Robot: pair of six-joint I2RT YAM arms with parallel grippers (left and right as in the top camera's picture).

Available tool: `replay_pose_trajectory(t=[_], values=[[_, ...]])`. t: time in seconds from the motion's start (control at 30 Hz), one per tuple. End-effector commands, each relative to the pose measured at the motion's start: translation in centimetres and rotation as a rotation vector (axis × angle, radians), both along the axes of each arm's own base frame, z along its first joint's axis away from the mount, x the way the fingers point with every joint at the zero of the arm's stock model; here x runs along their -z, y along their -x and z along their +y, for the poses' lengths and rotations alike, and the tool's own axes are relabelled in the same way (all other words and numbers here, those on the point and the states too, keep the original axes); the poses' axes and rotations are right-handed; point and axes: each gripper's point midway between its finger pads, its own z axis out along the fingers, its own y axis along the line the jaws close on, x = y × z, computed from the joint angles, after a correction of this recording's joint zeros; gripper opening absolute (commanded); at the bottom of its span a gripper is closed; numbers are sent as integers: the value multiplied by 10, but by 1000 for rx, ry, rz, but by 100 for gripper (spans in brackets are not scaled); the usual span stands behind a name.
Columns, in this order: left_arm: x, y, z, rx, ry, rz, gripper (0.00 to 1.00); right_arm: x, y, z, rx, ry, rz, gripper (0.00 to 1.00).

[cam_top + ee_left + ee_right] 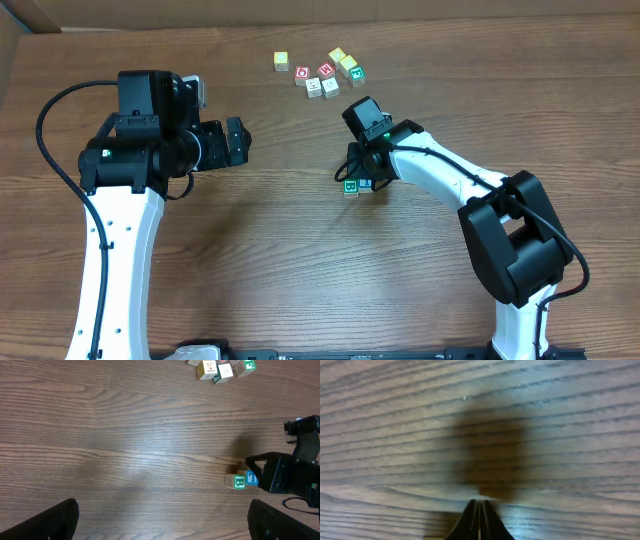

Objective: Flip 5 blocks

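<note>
A green-printed block (351,186) and a blue-printed block (365,184) lie touching at mid-table. In the left wrist view the same green block (235,481) and blue block (251,478) appear at the right. My right gripper (358,176) is shut and empty, its tips just beside the blue block. The right wrist view shows only its closed fingertips (479,506) over wood grain and a dark shadow. Two whitish blocks (314,86) (330,86) and another green block (357,75) sit in the far cluster. My left gripper (236,140) hangs open over bare table to the left.
Yellow-faced cubes (281,61) (337,55) and red-faced cubes (302,73) (325,70) share the far cluster. The table's back edge (200,28) runs close behind them. The left wrist view catches part of that cluster (225,371) at its top edge.
</note>
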Motion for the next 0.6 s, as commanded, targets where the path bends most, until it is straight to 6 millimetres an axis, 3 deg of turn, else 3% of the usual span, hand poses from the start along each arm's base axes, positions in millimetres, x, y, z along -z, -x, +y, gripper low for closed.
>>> replay_pose_trajectory(t=[0.0, 0.57], values=[[-6, -3, 0, 8, -4, -18, 100, 2, 5, 1, -12, -6, 22, 6], [-6, -3, 0, 8, -4, -18, 100, -7, 2, 8, -70, -26, 17, 7]])
